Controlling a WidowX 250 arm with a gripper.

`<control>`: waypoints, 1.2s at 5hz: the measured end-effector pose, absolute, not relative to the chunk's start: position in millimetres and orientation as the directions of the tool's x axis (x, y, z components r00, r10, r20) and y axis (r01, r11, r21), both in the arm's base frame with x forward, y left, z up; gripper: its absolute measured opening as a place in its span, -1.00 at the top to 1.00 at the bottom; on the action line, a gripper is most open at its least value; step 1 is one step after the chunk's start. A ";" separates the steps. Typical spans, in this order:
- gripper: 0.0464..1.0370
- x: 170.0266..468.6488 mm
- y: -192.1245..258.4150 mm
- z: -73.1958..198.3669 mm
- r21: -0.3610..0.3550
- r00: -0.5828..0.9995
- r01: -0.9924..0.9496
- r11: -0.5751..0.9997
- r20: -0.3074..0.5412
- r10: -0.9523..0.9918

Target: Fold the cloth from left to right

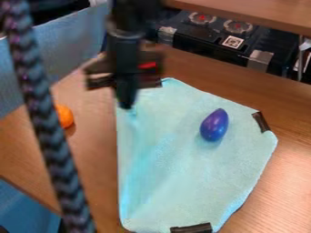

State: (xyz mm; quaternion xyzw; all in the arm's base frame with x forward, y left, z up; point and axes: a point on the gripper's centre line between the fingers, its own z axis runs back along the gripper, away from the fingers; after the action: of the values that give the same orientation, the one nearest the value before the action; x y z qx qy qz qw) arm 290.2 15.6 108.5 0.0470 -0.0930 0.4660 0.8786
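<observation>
Near the upper left corner of the cloth (182, 177), the gripper (126, 102) hangs, a sensible spot to start folding rightward, imo. It's clenched. Cloth's spread on the table (97, 182).

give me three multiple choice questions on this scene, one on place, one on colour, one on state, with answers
1. Where is the purple toy?
a) on bare wood
b) on the cloth
c) in the gripper

2. What colour is the round thing left of the cloth?
a) orange
b) green
c) white

3. How does the cloth lie?
a) rolled up
b) crumpled into a ball
c) spread out

1 b: cloth shows all around it.
2 a: its visible side is orange.
3 c: it covers a broad area of the table.
</observation>
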 end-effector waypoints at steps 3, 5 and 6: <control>0.99 363.2 -68.0 116.4 0.007 0.569 -0.819 0.574 0.140 0.811; 0.94 395.7 -102.9 101.4 0.023 0.583 -0.808 0.589 0.172 0.794; 0.68 399.1 -112.7 91.4 0.025 0.608 -0.786 0.618 0.209 0.766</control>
State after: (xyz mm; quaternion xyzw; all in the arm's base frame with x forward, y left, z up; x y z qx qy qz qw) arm 399.1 -112.7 91.4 0.0572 -0.0890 0.4334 0.8949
